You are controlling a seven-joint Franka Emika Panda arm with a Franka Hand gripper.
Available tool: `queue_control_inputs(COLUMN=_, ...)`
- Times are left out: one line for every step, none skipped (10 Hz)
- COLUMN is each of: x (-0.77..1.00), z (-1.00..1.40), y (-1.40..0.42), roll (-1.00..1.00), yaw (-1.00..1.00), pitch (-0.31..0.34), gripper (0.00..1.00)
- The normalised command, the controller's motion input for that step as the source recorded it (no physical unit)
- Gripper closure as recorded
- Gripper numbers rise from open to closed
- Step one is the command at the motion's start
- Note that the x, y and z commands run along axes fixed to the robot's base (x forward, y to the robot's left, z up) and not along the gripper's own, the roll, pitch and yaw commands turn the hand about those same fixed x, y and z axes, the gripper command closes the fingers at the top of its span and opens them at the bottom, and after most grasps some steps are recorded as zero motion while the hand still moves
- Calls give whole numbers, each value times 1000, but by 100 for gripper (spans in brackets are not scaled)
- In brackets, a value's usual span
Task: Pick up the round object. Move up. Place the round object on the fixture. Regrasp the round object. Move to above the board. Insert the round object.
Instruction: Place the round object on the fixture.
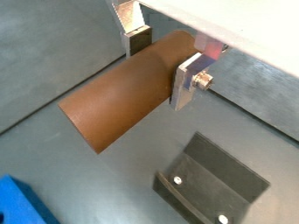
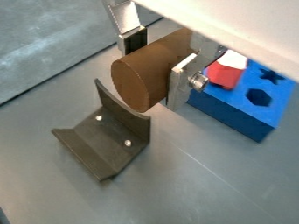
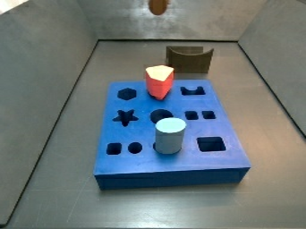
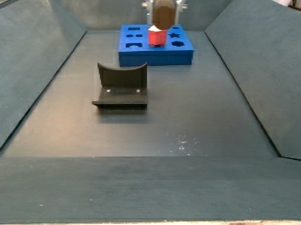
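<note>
My gripper (image 1: 162,63) is shut on the round object (image 1: 122,96), a brown wood-coloured cylinder held crosswise between the silver fingers (image 2: 181,83), with its flat round end (image 2: 140,83) facing out. It hangs high above the floor in both side views (image 4: 164,14) (image 3: 158,6). The fixture (image 2: 105,136), a dark block with a curved notch, stands on the floor below and apart from the peg (image 1: 216,188) (image 4: 121,85) (image 3: 189,59). The blue board (image 3: 131,161) with shaped holes lies beside it (image 2: 251,109) (image 4: 177,54).
A red-and-white pentagonal peg (image 3: 160,82) (image 2: 228,70) and a pale blue-white cylinder (image 3: 171,136) stand in holes of the board. Grey sloping walls (image 4: 41,79) enclose the floor on both sides.
</note>
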Motion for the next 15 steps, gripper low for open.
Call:
queue_control_inputs(x=1000, z=-20, y=-119, roll=206, yaw=126, pitch=148, gripper=100)
queue_control_inputs(x=1000, z=-41, y=562, roll=-1000, yaw=113, pitch=120, gripper=100)
queue_control_inputs(x=1000, z=-40, y=594, roll=-1000, yaw=107, pitch=124, gripper=100)
queue_control_inputs(x=1000, z=-36, y=495, roll=-1000, yaw=68, pitch=135, gripper=100)
queue_control_inputs(x=1000, z=-24, y=376, roll=-1000, yaw=56, pitch=153, gripper=100)
queue_control_inputs(x=939, z=-16, y=226, roll=-1000, yaw=45, pitch=177, gripper=100)
queue_control_inputs(x=859, z=-12, y=132, roll=-1000, yaw=30, pitch=199, gripper=100)
queue_control_inputs(x=797, z=-14, y=92, roll=-1000, yaw=12, pitch=214, gripper=100)
queue_control_inputs(x=737, z=-13, y=77, roll=-1000, yaw=-5, pitch=231, gripper=100)
queue_control_inputs(x=654, z=-13, y=63, roll=-1000, yaw=-30, pitch=255, gripper=100)
queue_control_inputs(x=595, z=-18, y=59, roll=-1000, yaw=-50, pitch=272, gripper=100)
queue_control_inputs(x=555, z=-16, y=59, roll=-1000, yaw=-67, pitch=284, gripper=100)
queue_control_inputs(x=480, z=-16, y=56, roll=-1000, yaw=-100, pitch=311, gripper=100)
queue_control_inputs(x=407, z=-17, y=60, roll=-1000, yaw=-143, pitch=335, gripper=100)
queue_control_inputs(x=361, z=-16, y=61, roll=-925, yaw=-130, pitch=325, gripper=100)
